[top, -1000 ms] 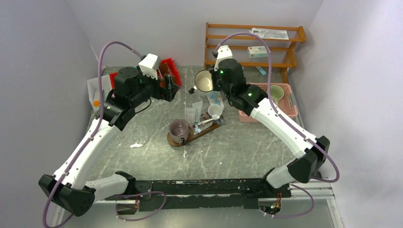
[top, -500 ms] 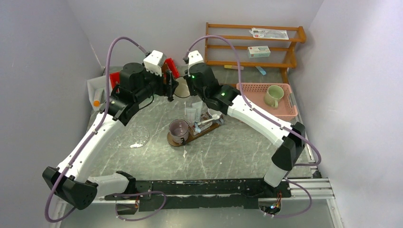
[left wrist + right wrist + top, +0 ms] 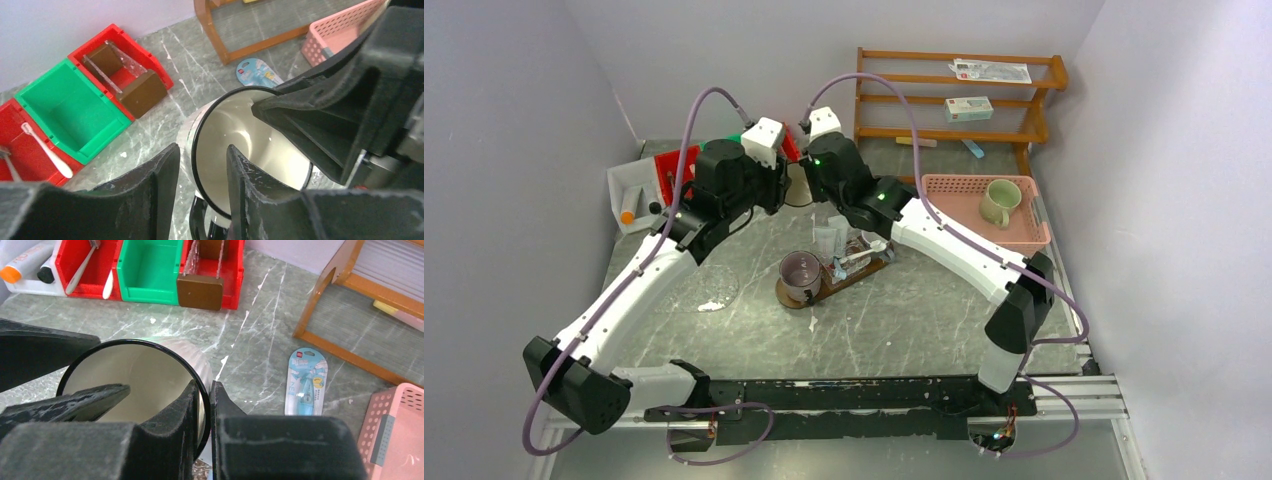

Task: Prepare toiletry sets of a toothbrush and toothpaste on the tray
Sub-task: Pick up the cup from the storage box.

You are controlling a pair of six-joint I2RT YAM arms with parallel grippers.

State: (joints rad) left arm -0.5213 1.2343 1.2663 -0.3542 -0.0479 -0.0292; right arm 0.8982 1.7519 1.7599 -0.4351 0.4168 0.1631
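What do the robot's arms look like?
Both the left arm and right arm have smooth white tubes joined by chunky black joints. A purple cable loops over each one, little green lights glow on the right arm, and a white camera box sits near each wrist. The jaws are black, wedge-shaped and scuffed.

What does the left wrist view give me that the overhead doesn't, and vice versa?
Left wrist only: the left claw straddling the rim of the white mug, the right claw pinching its other side, and a toothbrush in a red bin. Overhead only: the tray and the green mug in the pink basket. Both: pink basket, wooden rack, green bin.
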